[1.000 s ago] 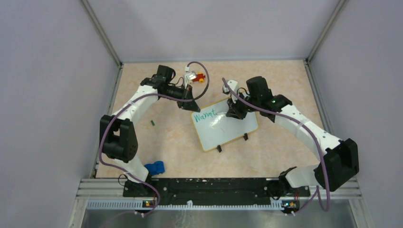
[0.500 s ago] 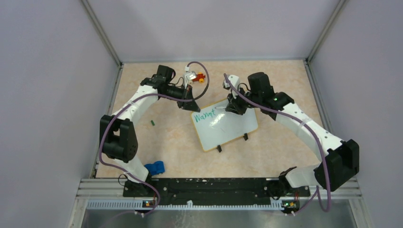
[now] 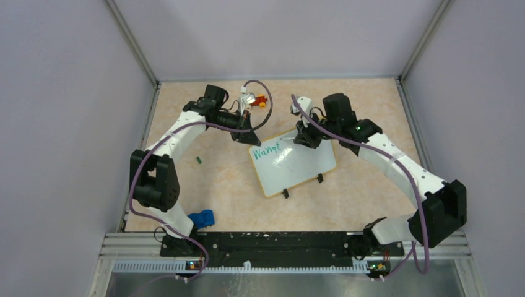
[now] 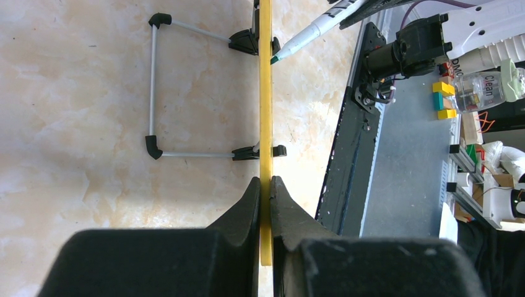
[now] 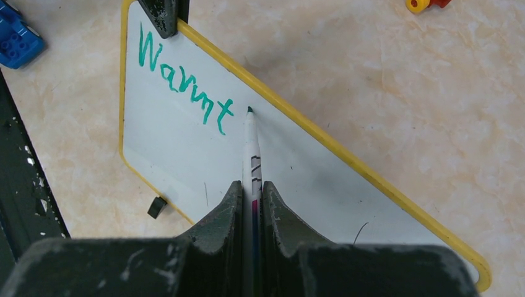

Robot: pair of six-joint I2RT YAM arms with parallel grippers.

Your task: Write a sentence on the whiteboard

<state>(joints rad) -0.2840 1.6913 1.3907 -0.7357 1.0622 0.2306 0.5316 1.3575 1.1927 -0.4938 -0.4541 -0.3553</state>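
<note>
Your whiteboard stood tilted mid-table, its yellow rim pinched in the closed jaws of the left gripper. Only that wrist view showed you the wire stand behind it. The right gripper was clamped on the marker, whose green tip sat just right of the lettering. The last letters were hard to read. A blue block lay near the left base.

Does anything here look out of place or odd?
Nothing damaged. The whiteboard sits askew to the table edges, clamped by the left gripper. A small green piece, perhaps a pen cap, lies loose left of it.
</note>
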